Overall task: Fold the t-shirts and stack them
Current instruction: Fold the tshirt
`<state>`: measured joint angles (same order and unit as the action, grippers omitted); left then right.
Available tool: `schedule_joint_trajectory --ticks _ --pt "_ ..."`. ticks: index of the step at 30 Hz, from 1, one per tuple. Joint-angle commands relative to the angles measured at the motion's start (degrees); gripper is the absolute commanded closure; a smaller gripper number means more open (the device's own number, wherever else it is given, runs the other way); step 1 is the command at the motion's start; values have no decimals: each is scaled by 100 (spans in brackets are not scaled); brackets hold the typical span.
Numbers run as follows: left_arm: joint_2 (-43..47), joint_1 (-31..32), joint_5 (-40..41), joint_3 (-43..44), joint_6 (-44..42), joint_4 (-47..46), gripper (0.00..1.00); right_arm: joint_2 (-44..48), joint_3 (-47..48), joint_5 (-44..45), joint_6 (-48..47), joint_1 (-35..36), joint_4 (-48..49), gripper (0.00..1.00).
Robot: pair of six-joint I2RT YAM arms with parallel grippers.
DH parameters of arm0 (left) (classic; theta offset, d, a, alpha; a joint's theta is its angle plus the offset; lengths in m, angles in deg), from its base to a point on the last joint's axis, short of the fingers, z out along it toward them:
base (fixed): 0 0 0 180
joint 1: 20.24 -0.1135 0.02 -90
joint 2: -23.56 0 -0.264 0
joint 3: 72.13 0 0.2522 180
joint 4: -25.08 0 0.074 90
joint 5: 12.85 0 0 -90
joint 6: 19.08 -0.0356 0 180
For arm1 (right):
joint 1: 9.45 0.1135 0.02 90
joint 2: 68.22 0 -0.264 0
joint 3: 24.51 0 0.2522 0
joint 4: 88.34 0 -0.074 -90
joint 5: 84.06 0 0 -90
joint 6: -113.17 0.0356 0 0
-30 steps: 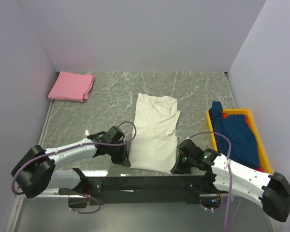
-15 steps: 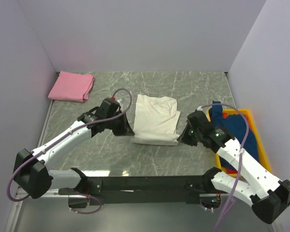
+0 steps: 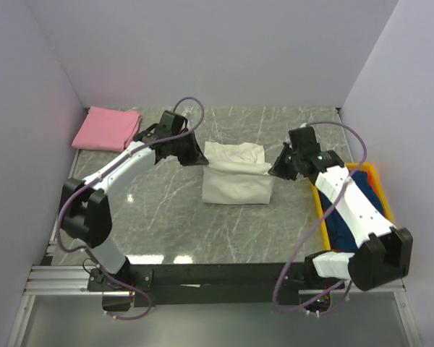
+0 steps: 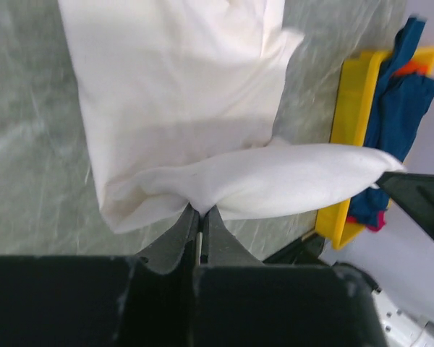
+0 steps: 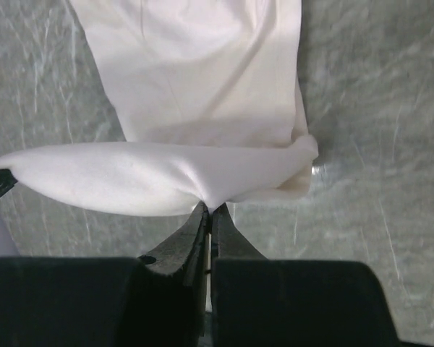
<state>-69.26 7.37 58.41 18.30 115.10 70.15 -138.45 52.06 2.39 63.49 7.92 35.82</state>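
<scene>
Cloth is pinched at both ends: left gripper [image 3: 199,157] and right gripper [image 3: 277,168] each nip a corner of the cream shirt [image 3: 235,189], which lies on the table [image 3: 166,210] with that edge raised over its far part. Best, I judge, to lower both corners level and taut, releasing only once edges line up.

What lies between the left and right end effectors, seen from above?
The cream-white t-shirt: its lifted edge spans from the left end effector to the right end effector, both shut on it, as the top external view shows.
</scene>
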Motion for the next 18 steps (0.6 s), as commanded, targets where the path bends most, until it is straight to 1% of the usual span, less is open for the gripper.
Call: schedule_joint_trajectory --ticks 1,3,7,8,10,12,13,14,15,16,17,18 --pt "-412 -168 -94 603 134 -563 99 -516 416 -286 -226 -251 587 100" --pt "-684 -221 -60 796 327 -748 99 -964 671 -339 -243 -391 745 100" --pt "-1273 -301 2 1586 451 -749 99 -1816 1242 -576 -313 -620 939 100" --pt "-1492 -327 28 1710 477 -767 99 -2184 1547 -637 -357 -646 922 100" --pt "-1721 -388 98 2000 477 -784 99 -2528 1839 -647 -401 -673 939 100" --pt "-2090 -485 38 2159 477 -845 99 -3090 2270 -734 -463 -726 992 100" --pt "-2205 -529 29 2273 477 -915 99 -3284 2558 -639 -498 -726 1027 93" --pt "-2406 -590 98 2300 486 -1021 99 -3686 2692 -664 -542 -743 1097 90" --pt "-2495 -634 264 2257 495 -1170 99 -3899 2858 -786 -612 -769 1141 87" --pt "-2574 -678 205 2230 512 -1397 88 -4101 3095 -753 -613 -778 1289 81" --pt "-2801 -783 83 2239 477 -1852 67 -4451 3237 -717 -613 -787 1282 76" --pt "-2925 -819 90 2369 442 -1891 14 -4646 3421 -717 -613 -813 1203 68"
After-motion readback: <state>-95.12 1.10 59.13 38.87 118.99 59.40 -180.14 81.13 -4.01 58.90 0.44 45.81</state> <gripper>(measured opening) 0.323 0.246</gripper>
